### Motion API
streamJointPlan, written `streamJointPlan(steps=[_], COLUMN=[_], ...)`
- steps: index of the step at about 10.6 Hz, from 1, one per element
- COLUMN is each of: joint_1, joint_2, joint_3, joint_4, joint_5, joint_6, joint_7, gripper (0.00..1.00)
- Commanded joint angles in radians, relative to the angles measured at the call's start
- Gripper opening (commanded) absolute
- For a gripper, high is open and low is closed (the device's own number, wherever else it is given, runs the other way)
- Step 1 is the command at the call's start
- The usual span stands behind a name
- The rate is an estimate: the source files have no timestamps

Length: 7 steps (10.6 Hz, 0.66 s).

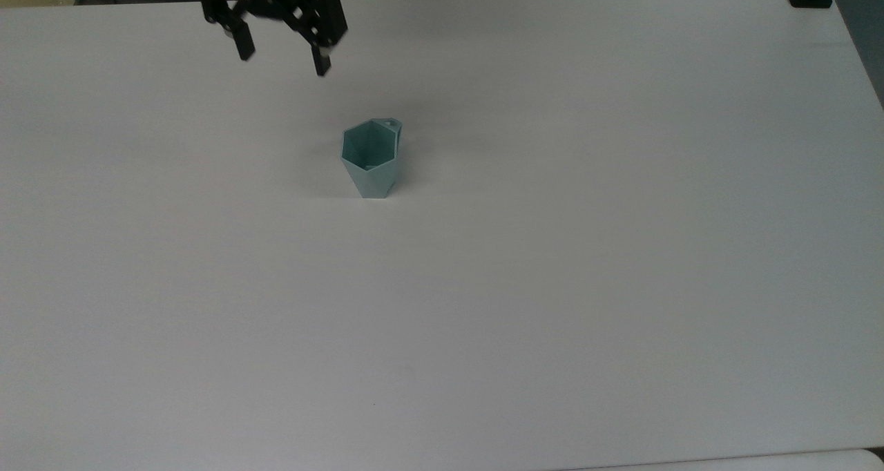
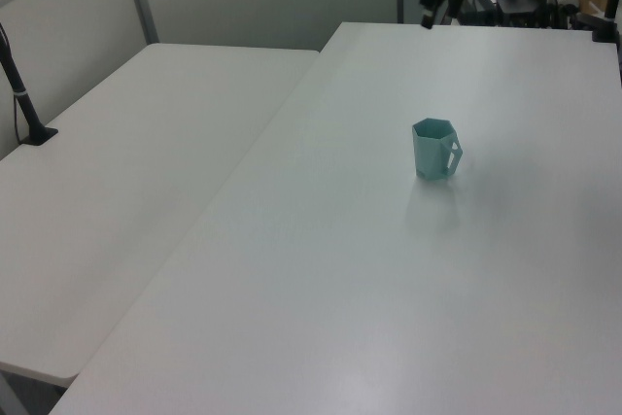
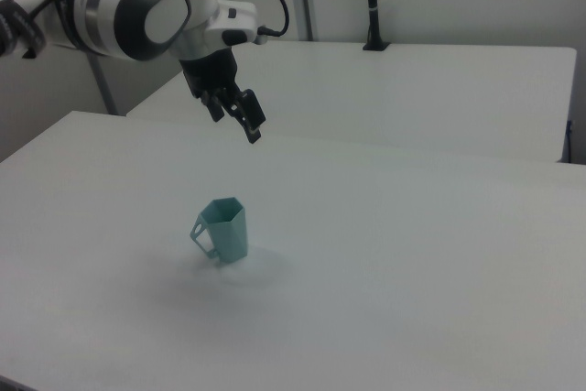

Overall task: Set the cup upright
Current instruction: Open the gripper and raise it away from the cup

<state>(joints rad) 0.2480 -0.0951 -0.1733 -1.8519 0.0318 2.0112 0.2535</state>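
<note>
Cup (image 1: 371, 159) stands upright on the counter (image 1: 552, 284), mouth up, below and well apart from the spread, empty claw (image 1: 280, 53).

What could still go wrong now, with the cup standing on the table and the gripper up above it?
1. The cup tapers to a narrow base, so a small bump might tip it again.
2. The open gripper hangs high above the table; in the right view it is above and just behind the cup, so a low sweep forward could hit the rim.
3. The handle tab sticks out sideways and could catch a finger.
</note>
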Motion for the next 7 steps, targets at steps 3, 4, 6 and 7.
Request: streamJointPlan(steps=[3,4,6,7], joint_1=[-0.062,-0.059,-0.059,-0.058], joint_2=[-0.107,-0.106,-0.103,-0.103], joint_3=[-0.006,-0.006,-0.006,-0.005], joint_4=[0.008,0.016,0.016,0.016], joint_5=[-0.004,-0.004,-0.004,-0.004], joint_6=[-0.305,-0.305,-0.301,-0.299], joint_7=[-0.322,-0.323,-0.313,-0.313], gripper=[1.0,1.0,1.0,1.0])
